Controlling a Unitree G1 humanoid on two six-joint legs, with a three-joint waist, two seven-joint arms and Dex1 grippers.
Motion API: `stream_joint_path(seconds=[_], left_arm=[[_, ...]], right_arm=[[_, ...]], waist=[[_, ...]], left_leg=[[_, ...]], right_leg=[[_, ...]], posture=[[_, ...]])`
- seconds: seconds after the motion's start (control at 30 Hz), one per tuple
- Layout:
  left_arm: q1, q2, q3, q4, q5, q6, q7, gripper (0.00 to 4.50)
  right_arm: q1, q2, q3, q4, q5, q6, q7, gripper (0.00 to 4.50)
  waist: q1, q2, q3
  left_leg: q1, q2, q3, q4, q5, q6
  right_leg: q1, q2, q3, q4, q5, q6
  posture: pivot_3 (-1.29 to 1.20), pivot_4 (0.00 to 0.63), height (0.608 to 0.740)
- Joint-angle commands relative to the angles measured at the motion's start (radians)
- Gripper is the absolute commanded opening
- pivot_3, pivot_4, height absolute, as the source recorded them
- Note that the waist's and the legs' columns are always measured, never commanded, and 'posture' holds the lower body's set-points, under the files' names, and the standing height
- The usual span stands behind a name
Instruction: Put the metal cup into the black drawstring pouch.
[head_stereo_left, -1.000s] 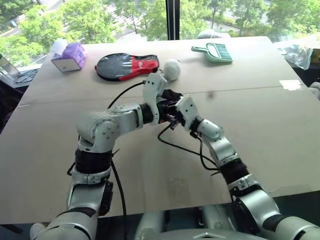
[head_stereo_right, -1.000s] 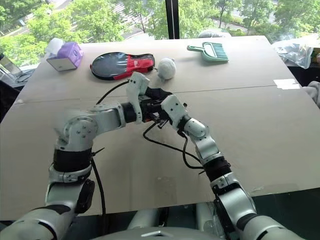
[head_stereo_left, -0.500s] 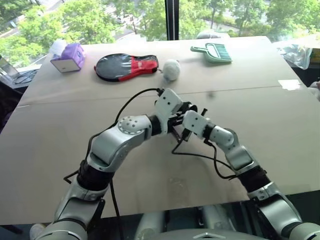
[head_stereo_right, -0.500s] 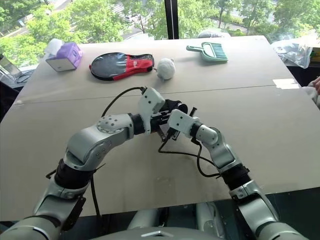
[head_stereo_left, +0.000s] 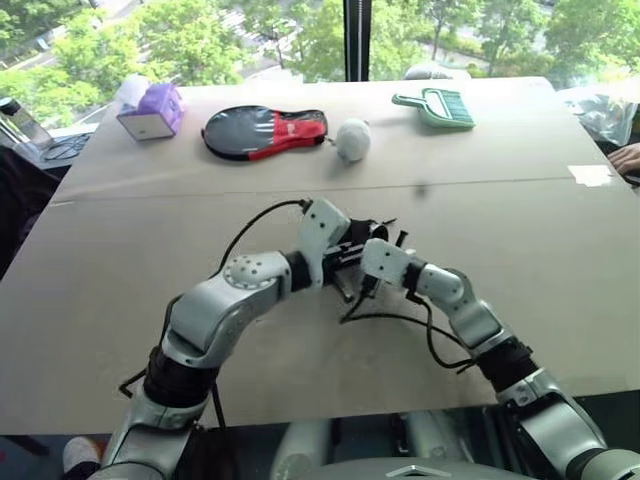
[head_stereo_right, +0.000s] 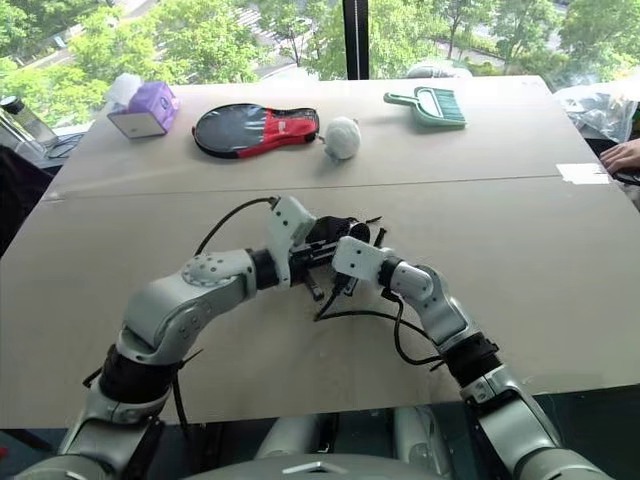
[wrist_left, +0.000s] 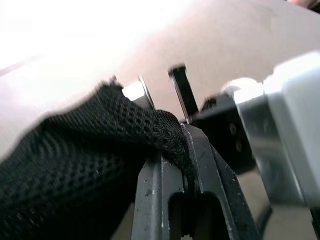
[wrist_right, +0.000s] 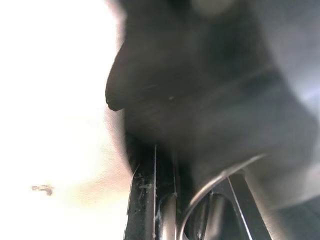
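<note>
**Cup and pouch held together over the middle of the table**

Both arms meet above the bare tabletop (head_stereo_left: 560, 300). The left gripper (wrist_left: 175, 150) is pinched shut on the mesh edge of the black pouch (wrist_left: 85, 165), fabric bunched between its fingers. The right gripper (head_stereo_right: 345, 285) is also closed; its wrist view shows a shiny curved rim, which looks like the metal cup (wrist_right: 220, 185), pressed against its fingers with dark cloth close around it. I can't tell how far in the cup sits.

The pouch is limp and will sag shut, so holding it by the rim hem makes sense. The cup is rigid, light and slick; gripping across its wall near the lip seems safest.
</note>
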Motion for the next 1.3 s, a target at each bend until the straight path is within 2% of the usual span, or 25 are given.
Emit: stream_joint_path(seconds=[0.03,0.2,0.43,0.6,0.67,0.73,0.83,0.97,1.07,1.13,1.23,1.3], left_arm=[[-0.049,0.033,0.065,0.107,0.082,-0.035,0.016,0.00],[-0.070,0.023,0.069,0.143,0.085,-0.014,-0.043,0.00],[-0.052,-0.058,0.201,0.070,-0.093,0.175,-0.077,0.00],[-0.143,-0.023,0.319,0.180,-0.258,0.385,-0.155,0.00],[-0.206,0.007,0.345,0.261,-0.337,0.501,-0.225,0.00],[-0.258,0.039,0.349,0.328,-0.392,0.585,-0.295,0.00],[-0.332,0.093,0.271,0.449,-0.384,0.585,-0.422,0.00],[-0.382,0.168,-0.032,0.574,-0.178,0.369,-0.623,0.00],[-0.421,0.131,-0.195,0.718,0.025,0.127,-0.666,0.00],[-0.445,0.084,-0.242,0.798,0.111,0.000,-0.669,0.00],[-0.448,0.038,-0.321,0.889,0.307,-0.336,-0.621,0.00],[-0.444,0.017,-0.329,0.926,0.387,-0.501,-0.580,0.00]], right_arm=[[0.011,0.019,-0.026,-0.113,0.102,0.050,0.057,0.08],[0.008,0.039,-0.042,-0.136,0.126,0.103,0.044,0.08],[-0.005,0.104,-0.096,-0.057,0.170,0.169,-0.010,0.08],[0.087,0.065,-0.199,-0.242,0.336,0.360,0.032,0.08],[0.146,0.012,-0.246,-0.368,0.421,0.461,0.059,0.08],[0.190,-0.030,-0.273,-0.459,0.476,0.534,0.070,0.08],[0.269,-0.077,-0.326,-0.589,0.565,0.616,0.064,0.08],[0.311,-0.073,-0.374,-0.625,0.599,0.670,-0.010,0.08],[0.321,-0.080,-0.327,-0.632,0.546,0.659,-0.041,0.08],[0.320,-0.078,-0.287,-0.632,0.514,0.649,-0.060,0.08],[0.303,-0.062,-0.246,-0.611,0.479,0.637,-0.087,0.08],[0.285,-0.064,-0.214,-0.592,0.434,0.618,-0.100,0.08]], waist=[[-0.012,0.000,0.000],[-0.008,0.000,0.000],[-0.003,0.000,0.000],[0.003,0.000,0.000],[0.004,0.000,0.000],[0.005,0.000,0.000],[0.002,0.000,0.000],[0.000,0.001,0.000],[0.004,0.001,0.000],[0.006,0.001,0.000],[0.006,0.001,0.000],[0.007,0.001,0.000]], left_leg=[[0.001,0.000,-0.001,-0.002,0.000,0.000],[-0.002,-0.002,-0.005,0.000,0.000,0.000],[-0.002,-0.002,-0.007,-0.001,0.000,0.000],[-0.002,-0.003,-0.008,0.000,0.000,0.000],[-0.003,-0.003,-0.009,0.000,0.000,0.000],[-0.004,-0.004,-0.010,0.001,0.000,0.000],[-0.003,-0.004,-0.010,0.000,0.000,0.000],[-0.002,-0.005,-0.012,-0.001,0.000,-0.001],[-0.001,-0.007,-0.012,-0.001,0.000,-0.001],[-0.002,-0.007,-0.012,-0.001,0.000,-0.001],[-0.004,-0.007,-0.013,0.000,0.000,-0.001],[-0.004,-0.007,-0.013,0.000,0.000,-0.001]], right_leg=[[-0.001,0.003,0.001,0.000,0.000,0.000],[-0.002,0.000,0.001,-0.001,0.000,0.000],[-0.002,0.000,0.000,0.000,0.000,0.000],[-0.002,0.000,-0.001,0.000,0.000,0.000],[-0.002,-0.001,-0.002,-0.001,0.000,0.000],[-0.002,-0.001,-0.003,-0.001,0.000,0.000],[-0.002,-0.001,-0.002,-0.001,0.000,0.000],[-0.002,0.000,-0.002,0.000,0.000,-0.001],[-0.001,-0.001,0.000,0.000,0.000,-0.001],[-0.002,-0.001,0.000,0.000,0.000,-0.001],[-0.003,-0.001,-0.001,-0.001,0.000,-0.001],[-0.003,-0.002,-0.001,-0.001,0.000,-0.001]], posture=[[0.00,0.150,0.740],[0.00,0.150,0.740],[0.00,0.150,0.740],[0.00,0.150,0.740],[0.00,0.150,0.740],[0.00,0.150,0.740],[0.00,0.150,0.740],[0.00,0.150,0.740],[0.00,0.150,0.740],[0.00,0.150,0.740],[0.00,0.150,0.740],[0.00,0.150,0.740]])
